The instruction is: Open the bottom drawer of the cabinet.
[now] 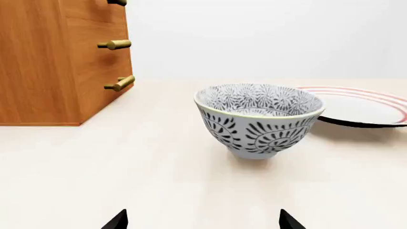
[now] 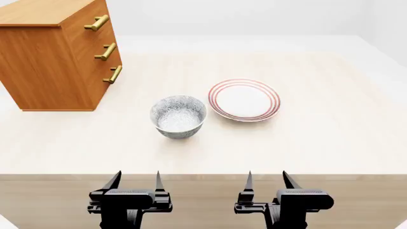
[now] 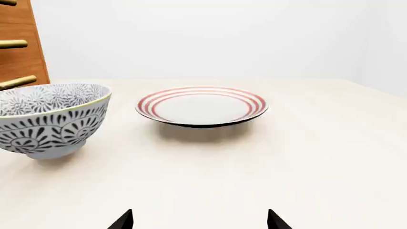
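The cabinet [image 2: 47, 57] is an orange-brown wooden chest at the table's far left, with three stacked drawers, all closed. The bottom drawer [image 2: 109, 85] carries the lowest brass handle [image 2: 114, 74]. In the left wrist view the cabinet [image 1: 51, 62] is ahead on one side, its lowest handle [image 1: 120, 84] sticking out. My left gripper [image 2: 135, 180] is open at the table's near edge, far from the cabinet, holding nothing. My right gripper [image 2: 267, 179] is open too, beside it. Only the tips of each gripper [image 1: 203, 220] [image 3: 199, 220] show in the wrist views.
A patterned grey bowl [image 2: 178, 116] stands mid-table ahead of the left gripper. A white plate with red rings [image 2: 245, 99] lies to its right. The bowl [image 1: 258, 119] sits between the left gripper and the plate [image 1: 362, 106]. The table's near edge [image 2: 203, 174] runs just before both grippers.
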Robot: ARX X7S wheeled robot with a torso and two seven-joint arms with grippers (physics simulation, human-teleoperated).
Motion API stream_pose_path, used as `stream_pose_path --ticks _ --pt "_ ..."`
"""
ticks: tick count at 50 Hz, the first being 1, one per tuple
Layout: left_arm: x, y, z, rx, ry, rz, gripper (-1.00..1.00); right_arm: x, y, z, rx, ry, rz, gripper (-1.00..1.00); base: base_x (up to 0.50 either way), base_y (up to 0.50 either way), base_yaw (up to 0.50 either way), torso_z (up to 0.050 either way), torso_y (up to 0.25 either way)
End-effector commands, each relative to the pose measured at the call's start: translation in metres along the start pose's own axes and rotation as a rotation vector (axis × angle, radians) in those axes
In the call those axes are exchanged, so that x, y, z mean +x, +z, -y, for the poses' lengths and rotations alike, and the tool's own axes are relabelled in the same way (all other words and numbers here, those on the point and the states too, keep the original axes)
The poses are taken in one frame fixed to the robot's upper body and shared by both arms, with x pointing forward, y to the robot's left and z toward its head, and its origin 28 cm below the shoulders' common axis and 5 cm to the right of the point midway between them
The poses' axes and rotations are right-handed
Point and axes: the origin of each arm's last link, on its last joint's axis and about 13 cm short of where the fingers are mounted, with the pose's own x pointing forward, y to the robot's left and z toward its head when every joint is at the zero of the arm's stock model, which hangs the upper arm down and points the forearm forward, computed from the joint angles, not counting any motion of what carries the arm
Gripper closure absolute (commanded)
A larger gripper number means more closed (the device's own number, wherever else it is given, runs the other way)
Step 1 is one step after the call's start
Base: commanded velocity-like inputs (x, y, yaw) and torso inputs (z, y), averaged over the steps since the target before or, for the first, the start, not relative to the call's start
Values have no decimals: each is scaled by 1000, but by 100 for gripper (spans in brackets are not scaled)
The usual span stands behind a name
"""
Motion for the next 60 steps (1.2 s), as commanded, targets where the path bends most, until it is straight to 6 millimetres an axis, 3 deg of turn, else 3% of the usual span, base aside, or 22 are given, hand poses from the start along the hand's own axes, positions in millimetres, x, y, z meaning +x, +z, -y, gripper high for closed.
stream_pose_path --ticks 1,8,26,29,30,31,32,33,36,46,60 --pt "0 1 0 -6 -2 4 -100 0 1 0 3 -6 5 -100 0 0 0 0 0" --pt "0 0 0 3 -6 3 -100 -2 0 0 -13 -14 3 -100 0 0 0 0 0" --pt "3 1 -1 17 -13 -32 -100 0 1 -1 -31 -19 -50 -100 0 360 0 0 0" --pt "11 17 -1 27 -19 -45 -100 12 26 4 1 -14 -69 -100 0 0 0 0 0" --pt "18 38 -2 26 -28 -30 -100 20 51 6 1 -14 -49 -100 0 0 0 0 0" --pt "21 47 -2 42 -27 -23 -100 22 61 7 -8 -15 -36 -100 0 0 0 0 0" --pt "27 72 -4 45 -27 21 -100 26 86 7 -27 -11 17 -100 0 0 0 0 0" --pt "30 85 -5 49 -30 40 -100 27 98 7 -41 -7 44 -100 0 0 0 0 0" --pt "39 106 -7 85 -16 86 -100 30 117 7 -80 -7 117 -100 22 0 0 0 0" --pt "43 92 -6 79 -27 64 -100 30 112 8 -82 -13 105 -100 478 0 0 0 0" --pt "44 88 -9 77 -13 63 -100 32 108 6 -75 11 99 -100 500 0 0 0 0"
